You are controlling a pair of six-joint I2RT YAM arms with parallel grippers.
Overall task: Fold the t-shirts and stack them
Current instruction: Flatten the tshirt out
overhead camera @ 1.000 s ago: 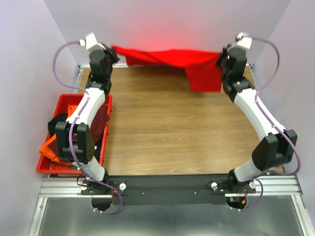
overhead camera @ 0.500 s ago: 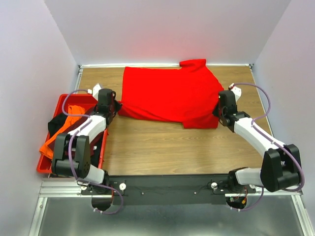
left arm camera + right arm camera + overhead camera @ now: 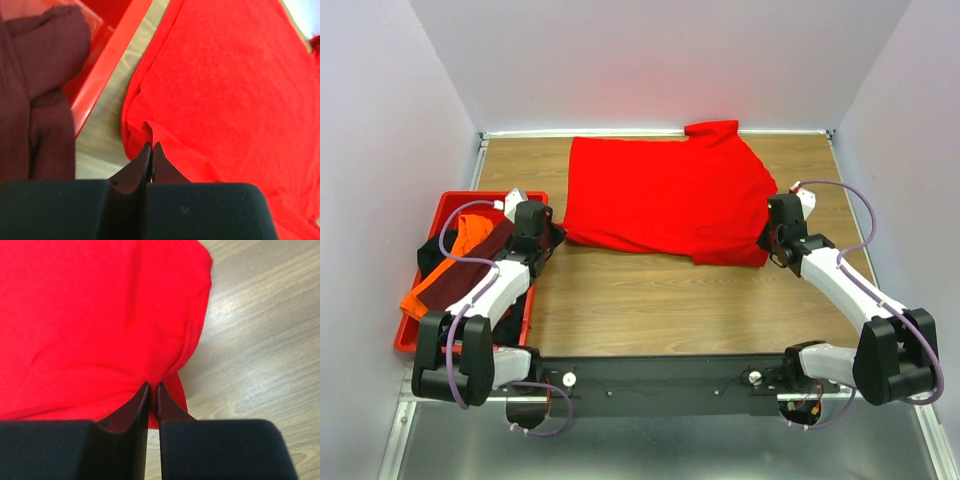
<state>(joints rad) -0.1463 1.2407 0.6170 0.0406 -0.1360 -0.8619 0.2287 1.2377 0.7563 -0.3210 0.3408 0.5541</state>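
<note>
The bright red t-shirt (image 3: 665, 200) lies spread on the table's far half. My left gripper (image 3: 556, 232) is shut on its near-left corner; the left wrist view shows the jaws (image 3: 151, 146) pinching a fold of the red cloth (image 3: 225, 90). My right gripper (image 3: 767, 245) is shut on the near-right corner, the cloth (image 3: 95, 315) bunched between its jaws (image 3: 153, 386). The orange t-shirt (image 3: 448, 268), the dark maroon t-shirt (image 3: 472, 270) and the black t-shirt (image 3: 427, 257) lie in the crate. The maroon one also shows in the left wrist view (image 3: 37, 95).
The red plastic crate (image 3: 536, 205) stands at the table's left edge, its rim (image 3: 107, 65) close to my left gripper. Wooden tabletop (image 3: 660, 300) lies bare in front of the shirt. Walls close in the far and side edges.
The shirt went from hanging stretched in the air at the far edge to lying flat on the table. Both grippers came down and toward me, still holding its corners.
</note>
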